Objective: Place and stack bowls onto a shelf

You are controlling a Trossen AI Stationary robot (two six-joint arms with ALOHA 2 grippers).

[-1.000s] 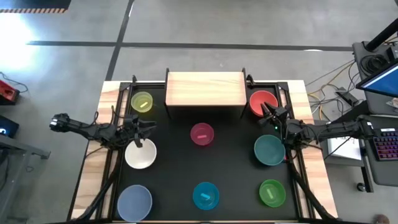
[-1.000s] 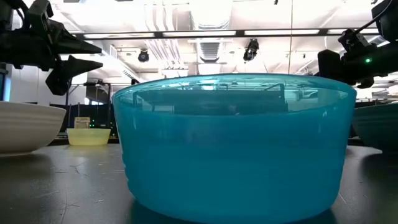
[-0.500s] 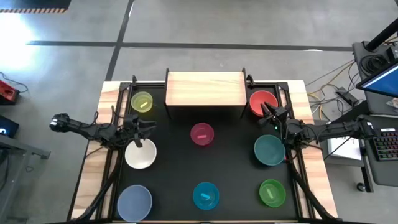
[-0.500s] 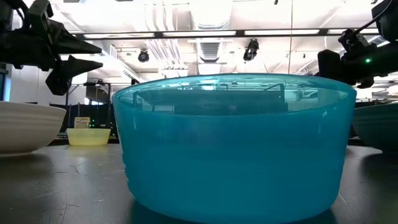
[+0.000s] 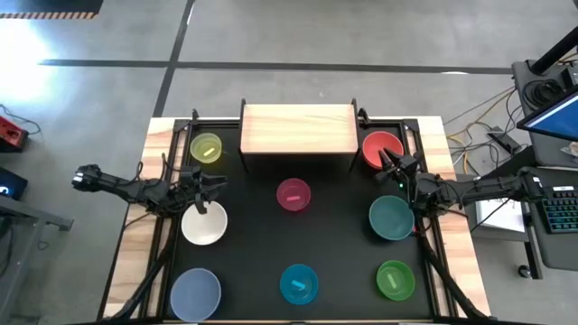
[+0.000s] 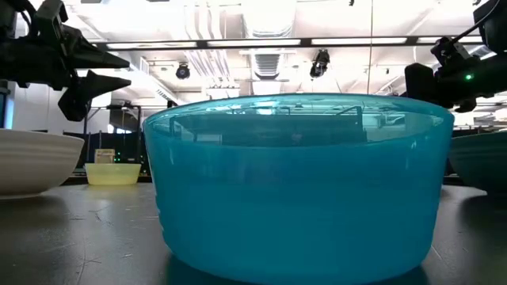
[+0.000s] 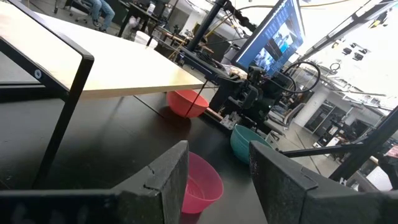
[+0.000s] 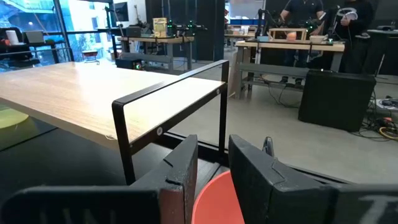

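Observation:
In the high view the pale wood shelf (image 5: 296, 126) stands at the table's far middle with nothing on its top. All bowls rest on their bases on the black table: yellow-green (image 5: 206, 148), red (image 5: 382, 147), magenta (image 5: 293, 195), white (image 5: 204, 224), teal (image 5: 391, 218), lavender-blue (image 5: 196, 293), bright blue (image 5: 299, 283) and green (image 5: 395, 279). My left gripper (image 5: 215, 186) hangs open above the white bowl's far rim, pointing toward the magenta bowl (image 7: 202, 183). My right gripper (image 5: 387, 162) is over the red bowl's near rim (image 8: 214, 198), its fingers a narrow gap apart, touching nothing.
The bright blue bowl (image 6: 297, 186) fills the low view, with the white bowl (image 6: 32, 162) and yellow-green bowl (image 6: 113, 172) to its left. Black shelf legs (image 7: 62, 118) stand ahead of the left gripper. Bare black tabletop lies between the shelf and the magenta bowl.

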